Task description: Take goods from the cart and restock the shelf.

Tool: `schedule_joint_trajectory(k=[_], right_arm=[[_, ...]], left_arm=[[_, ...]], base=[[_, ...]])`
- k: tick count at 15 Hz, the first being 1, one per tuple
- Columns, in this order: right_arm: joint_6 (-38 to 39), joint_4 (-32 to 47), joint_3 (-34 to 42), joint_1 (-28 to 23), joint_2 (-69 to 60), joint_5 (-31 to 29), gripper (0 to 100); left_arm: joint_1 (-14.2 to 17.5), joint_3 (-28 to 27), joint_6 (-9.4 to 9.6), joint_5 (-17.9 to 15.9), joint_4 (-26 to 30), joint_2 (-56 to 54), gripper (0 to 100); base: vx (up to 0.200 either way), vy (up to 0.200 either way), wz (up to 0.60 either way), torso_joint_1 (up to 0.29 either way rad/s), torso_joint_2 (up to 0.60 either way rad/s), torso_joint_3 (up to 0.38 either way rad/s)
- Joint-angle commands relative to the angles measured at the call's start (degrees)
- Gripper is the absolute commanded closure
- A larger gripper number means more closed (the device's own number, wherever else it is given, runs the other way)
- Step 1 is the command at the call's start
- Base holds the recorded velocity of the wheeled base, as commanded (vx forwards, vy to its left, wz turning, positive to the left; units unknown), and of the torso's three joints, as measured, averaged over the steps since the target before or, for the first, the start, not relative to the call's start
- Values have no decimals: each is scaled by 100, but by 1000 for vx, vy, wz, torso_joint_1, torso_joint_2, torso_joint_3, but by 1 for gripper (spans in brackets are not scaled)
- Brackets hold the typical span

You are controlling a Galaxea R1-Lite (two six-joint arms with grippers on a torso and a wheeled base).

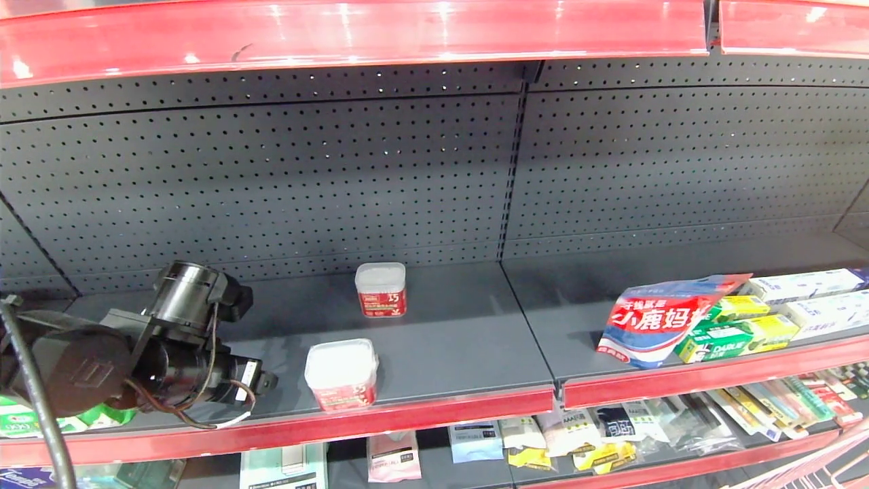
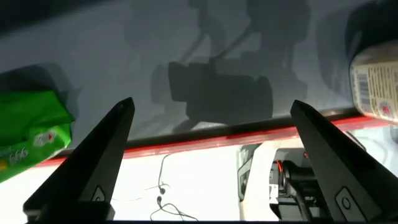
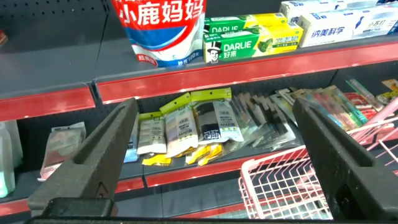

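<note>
Two white tubs with red labels stand on the grey shelf (image 1: 434, 339): one near the front edge (image 1: 341, 374), one farther back (image 1: 381, 289). My left arm (image 1: 170, 339) hangs over the shelf's left end, just left of the front tub. The left gripper (image 2: 212, 104) is open and empty above the shelf's red front edge (image 2: 205, 137), and the front tub (image 2: 376, 81) shows beside one finger. Lower down, my right gripper (image 3: 216, 102) is open and empty in front of the lower shelves, above the pink wire cart (image 3: 292, 186).
A red, white and blue pouch (image 1: 655, 319) and green toothpaste boxes (image 1: 740, 333) lie on the shelf's right section. A green packet (image 2: 31, 134) sits at the left end. Hanging packets (image 3: 186, 127) fill the shelf below. The cart's rim (image 1: 815, 462) shows bottom right.
</note>
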Motion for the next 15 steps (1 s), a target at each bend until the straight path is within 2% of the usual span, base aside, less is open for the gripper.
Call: schedule_joint_trajectory(k=[1, 15], right_arm=[[0, -1, 0, 0, 11, 0, 0], [0, -1, 0, 0, 11, 0, 0]], left_arm=[[-29, -97, -2, 7, 0, 165, 0], [-213, -606, -11, 34, -149, 701, 0]], base=[[0, 0, 0, 0, 0, 0], [0, 0, 0, 0, 0, 0]])
